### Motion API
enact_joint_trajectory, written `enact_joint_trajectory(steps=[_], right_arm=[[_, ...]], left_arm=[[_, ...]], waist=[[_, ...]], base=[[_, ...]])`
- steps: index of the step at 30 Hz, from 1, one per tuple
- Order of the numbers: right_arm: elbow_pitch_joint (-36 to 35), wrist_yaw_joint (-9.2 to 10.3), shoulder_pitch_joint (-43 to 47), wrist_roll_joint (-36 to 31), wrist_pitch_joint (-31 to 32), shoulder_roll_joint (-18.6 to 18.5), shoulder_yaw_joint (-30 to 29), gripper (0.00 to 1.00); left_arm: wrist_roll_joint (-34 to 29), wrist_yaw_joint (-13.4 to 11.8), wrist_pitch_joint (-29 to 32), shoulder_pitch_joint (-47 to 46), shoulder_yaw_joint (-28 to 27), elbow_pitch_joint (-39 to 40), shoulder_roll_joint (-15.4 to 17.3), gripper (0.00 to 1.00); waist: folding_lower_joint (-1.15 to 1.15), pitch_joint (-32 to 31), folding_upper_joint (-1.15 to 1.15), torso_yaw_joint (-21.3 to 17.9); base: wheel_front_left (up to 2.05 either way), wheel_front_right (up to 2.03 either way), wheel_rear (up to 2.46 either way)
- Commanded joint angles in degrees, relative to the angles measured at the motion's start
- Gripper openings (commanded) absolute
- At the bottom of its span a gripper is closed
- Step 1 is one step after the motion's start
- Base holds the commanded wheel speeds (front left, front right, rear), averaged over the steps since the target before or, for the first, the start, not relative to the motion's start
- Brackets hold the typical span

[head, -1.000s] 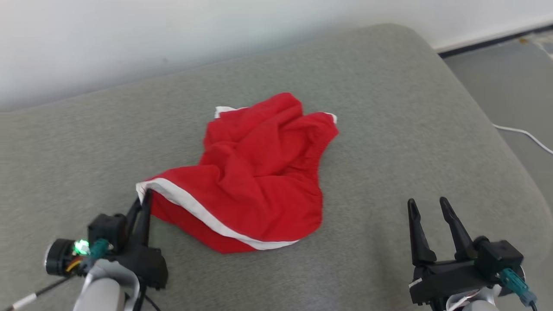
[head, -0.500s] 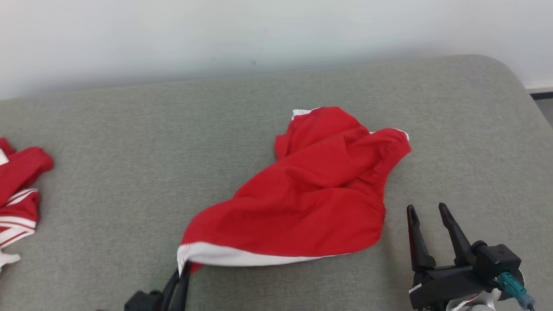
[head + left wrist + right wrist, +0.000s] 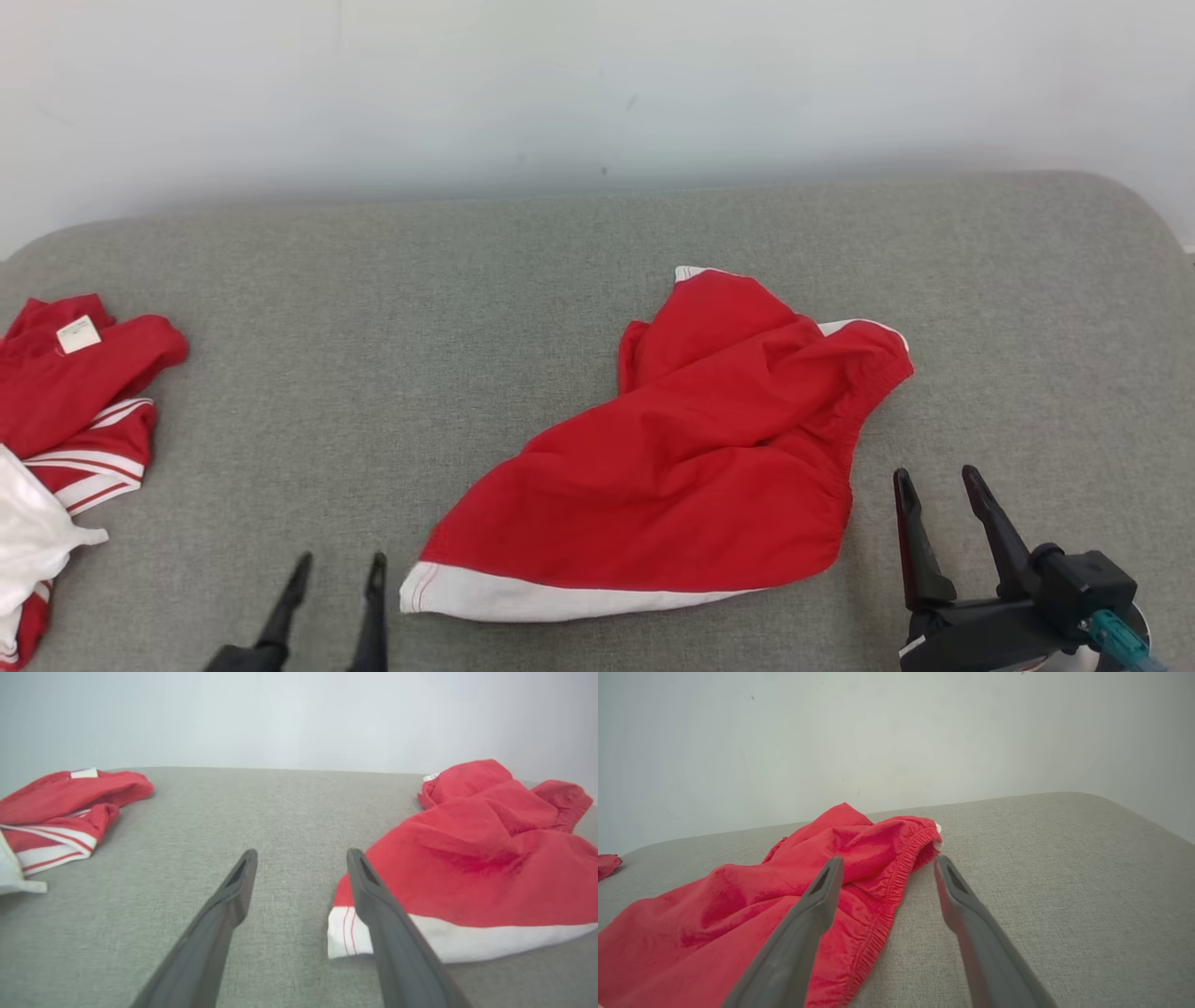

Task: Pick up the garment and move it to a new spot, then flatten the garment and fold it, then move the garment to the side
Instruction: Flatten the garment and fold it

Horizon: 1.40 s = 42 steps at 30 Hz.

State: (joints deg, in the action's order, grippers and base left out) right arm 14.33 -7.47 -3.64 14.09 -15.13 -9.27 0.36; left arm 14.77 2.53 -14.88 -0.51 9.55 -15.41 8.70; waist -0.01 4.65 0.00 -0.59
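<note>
Holding left claw wide and empty beside the white hem of red shorts lying rumpled on a grey cushion, right claw wide by the waistband; probably handling light and limp, calling for a hem-corner pinch.

The shorts are red, with a broad white hem along the near leg opening and thin red stitch lines at its left corner. They lie free and rumpled on the grey cushion, a little right of its middle. The near leg stretches out fairly flat toward the front left, tapering to the hem's left corner. The rest is bunched, with soft folds rising toward the back right. The gathered elastic waistband runs down the right side and curls over at the top. A sliver of white trim peeks out at the far edge, and another at the upper right corner
</note>
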Motion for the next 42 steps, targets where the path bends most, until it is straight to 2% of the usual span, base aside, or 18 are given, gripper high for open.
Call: enact_joint_trajectory(steps=[1, 6, 12, 22, 27, 28, 29, 30, 37, 42], right_arm=[[-0.08, -0.06, 0.63, -0.13, -0.02, 0.27, -0.19, 1.0], [1.32, -0.06, 1.48, 0.11, -0.02, 0.02, 0.0, 1.0], [8.31, -0.06, 0.22, 2.22, 0.11, -1.29, 2.79, 1.0], [19.73, -0.06, -6.83, 6.88, 1.8, -4.04, 8.31, 1.0], [25.98, -0.06, -10.03, 10.17, 2.1, -4.12, 11.53, 1.0], [27.1, -0.06, -10.55, 10.83, 2.16, -3.89, 12.12, 0.75], [28.01, -0.06, -11.0, 11.37, 2.17, -3.77, 12.97, 0.27], [28.43, -0.06, -11.49, 11.93, 1.75, -3.82, 13.45, 0.0], [27.11, -0.06, -11.28, 11.98, -0.12, -5.25, 14.82, 0.0], [19.93, -0.06, -7.13, 11.27, -0.09, -7.35, 13.69, 0.0]], left_arm=[[0.3, -0.29, -0.39, 0.87, -1.13, 1.98, -0.05, 1.0], [-1.39, -1.57, -0.33, 2.7, -7.03, 9.53, -1.38, 1.0], [-3.73, -1.8, -0.35, 3.4, -10.73, 11.2, -2.95, 1.0], [-5.46, -0.08, -0.35, 2.62, -10.52, 9.55, -4.83, 1.0], [-5.73, 0.29, -0.36, 1.7, -10.03, 8.7, -5.42, 1.0], [-5.78, 0.32, -0.36, 1.62, -10.05, 8.62, -5.47, 1.0], [-5.83, 0.37, -0.36, 1.59, -10.11, 8.52, -5.55, 1.0], [-5.92, 0.43, -0.36, 1.58, -10.16, 8.47, -5.58, 1.0], [-5.91, 0.3, -0.36, 3.21, -11.18, 7.94, -5.77, 1.0], [-5.79, 0.44, -0.36, 3.65, -11.01, 7.64, -5.82, 1.0]], waist=[[0.01, -0.41, 0.0, 0.4], [0.01, -1.02, 0.0, 0.46], [0.01, -1.64, 0.0, 0.38], [0.01, -1.68, 0.0, 2.9], [0.01, -1.34, 0.0, 4.62], [0.01, -1.3, 0.0, 4.83], [0.01, -1.29, 0.0, 4.98], [0.01, -1.29, 0.0, 5.09], [0.01, -2.84, 0.0, 3.46], [0.01, -3.72, 0.0, 1.77]], base=[[0.0, 0.0, 0.0], [0.0, 0.0, 0.0], [0.0, 0.0, 0.0], [0.0, 0.0, 0.0], [0.0, 0.0, 0.0], [0.0, 0.0, 0.0], [0.0, 0.0, 0.0], [0.0, 0.0, 0.0], [0.0, 0.0, 0.0], [0.0, 0.0, 0.0]])
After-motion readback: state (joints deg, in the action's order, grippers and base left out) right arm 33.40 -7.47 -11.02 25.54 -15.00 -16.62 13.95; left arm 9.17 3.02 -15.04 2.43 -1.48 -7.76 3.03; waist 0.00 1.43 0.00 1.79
